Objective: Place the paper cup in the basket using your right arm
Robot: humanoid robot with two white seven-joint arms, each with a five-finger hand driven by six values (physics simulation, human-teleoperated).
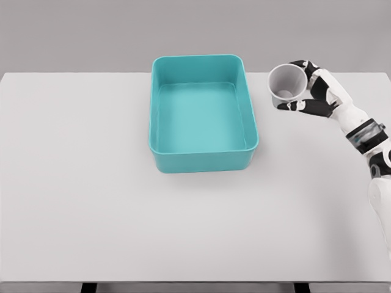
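Note:
A white paper cup (286, 82) is held in my right hand (303, 90), tilted so its open mouth faces left and toward the camera. The fingers wrap around the cup from the right side, thumb below it. The cup hangs just right of the teal basket (202, 160), a rectangular open bin with nothing inside, near its far right corner. My right arm enters from the right edge of the picture. The left arm does not show.
The basket stands on a white table (85, 195), toward its far middle. A grey wall lies behind the table's far edge.

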